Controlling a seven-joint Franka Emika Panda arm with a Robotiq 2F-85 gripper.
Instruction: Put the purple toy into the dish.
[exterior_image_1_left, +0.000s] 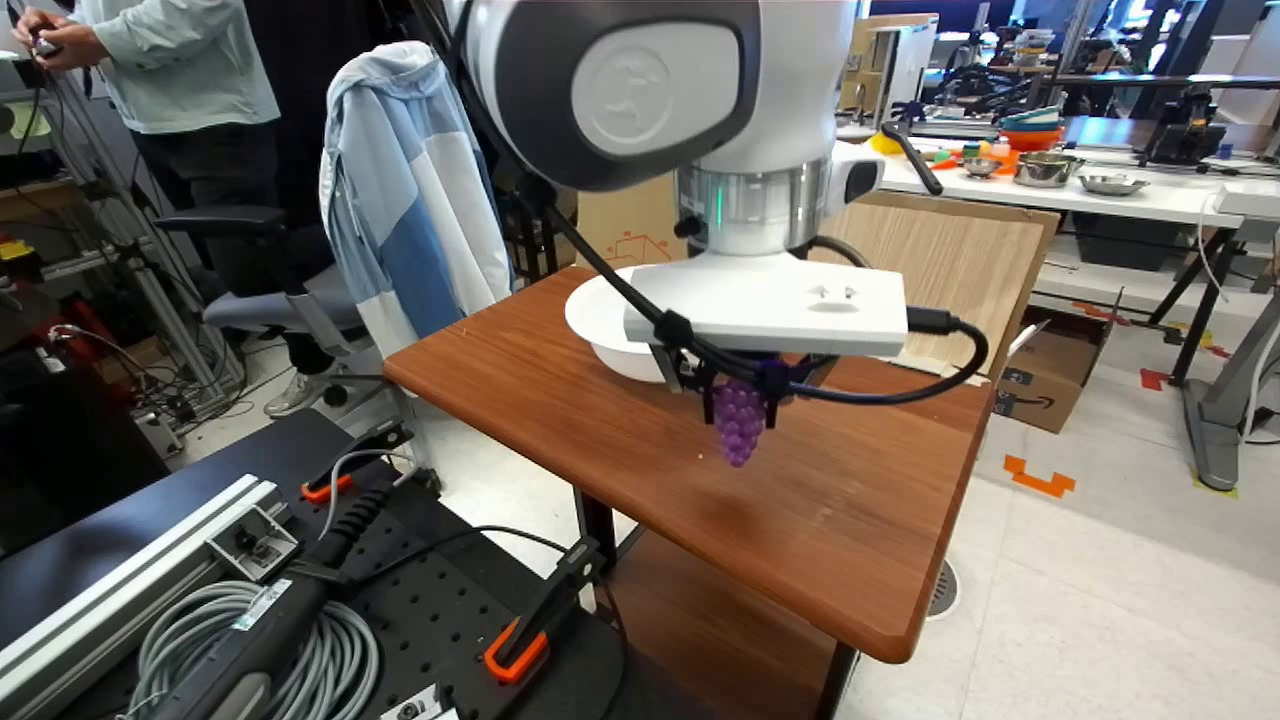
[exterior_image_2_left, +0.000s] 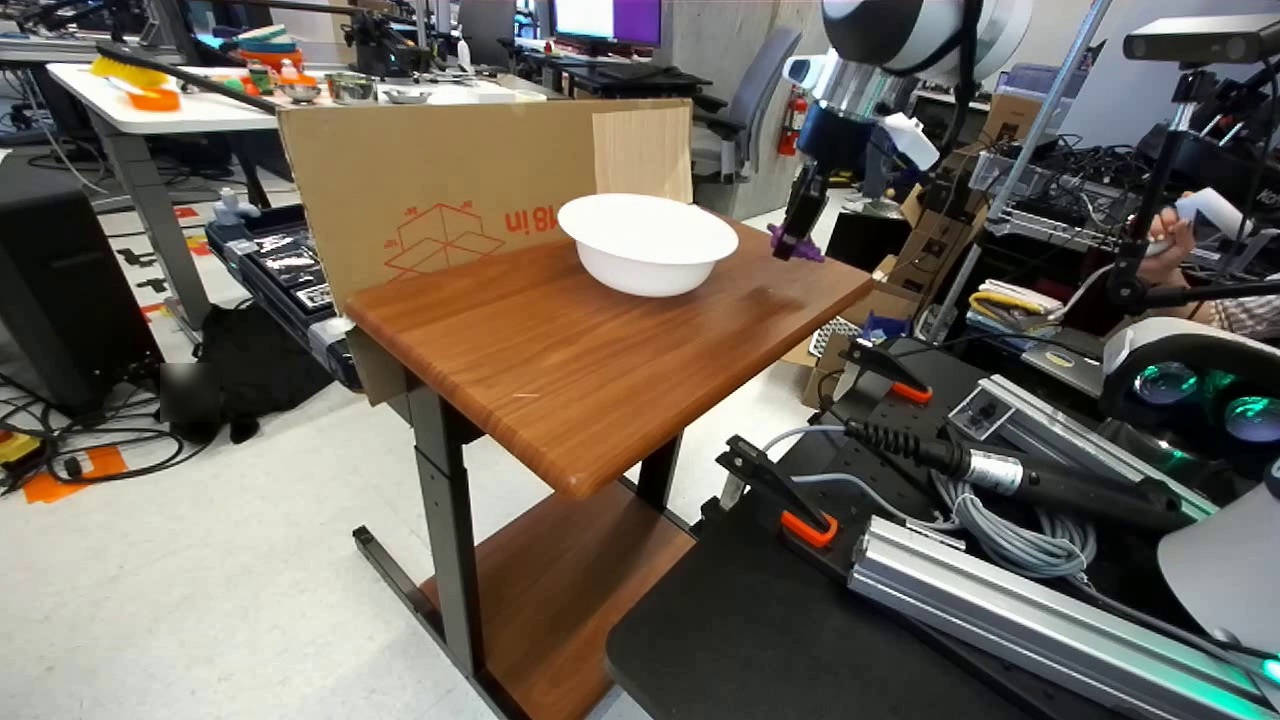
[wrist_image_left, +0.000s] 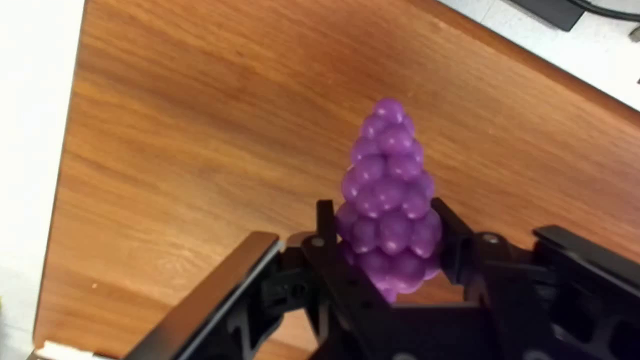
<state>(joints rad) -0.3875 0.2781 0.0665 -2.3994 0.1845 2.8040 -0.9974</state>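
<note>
The purple toy, a bumpy bunch of grapes, hangs between my fingers; it shows in both exterior views (exterior_image_1_left: 740, 430) (exterior_image_2_left: 811, 251) and in the wrist view (wrist_image_left: 390, 195). My gripper (exterior_image_1_left: 740, 408) is shut on its thick end, with a black finger against each side and the narrow end pointing away, as the wrist view (wrist_image_left: 383, 215) shows. The toy is held above the wooden table (exterior_image_2_left: 560, 350). The dish, a wide white bowl (exterior_image_2_left: 650, 255), stands upright on the table, apart from the gripper. In an exterior view the arm partly covers the bowl (exterior_image_1_left: 600, 310). The bowl is out of the wrist view.
A cardboard sheet (exterior_image_2_left: 430, 205) stands along one table edge behind the bowl, with a light wooden panel (exterior_image_2_left: 642, 155) beside it. A black pegboard bench (exterior_image_1_left: 430, 570) with orange clamps and a coiled grey cable stands in front. The table's edges show in the wrist view.
</note>
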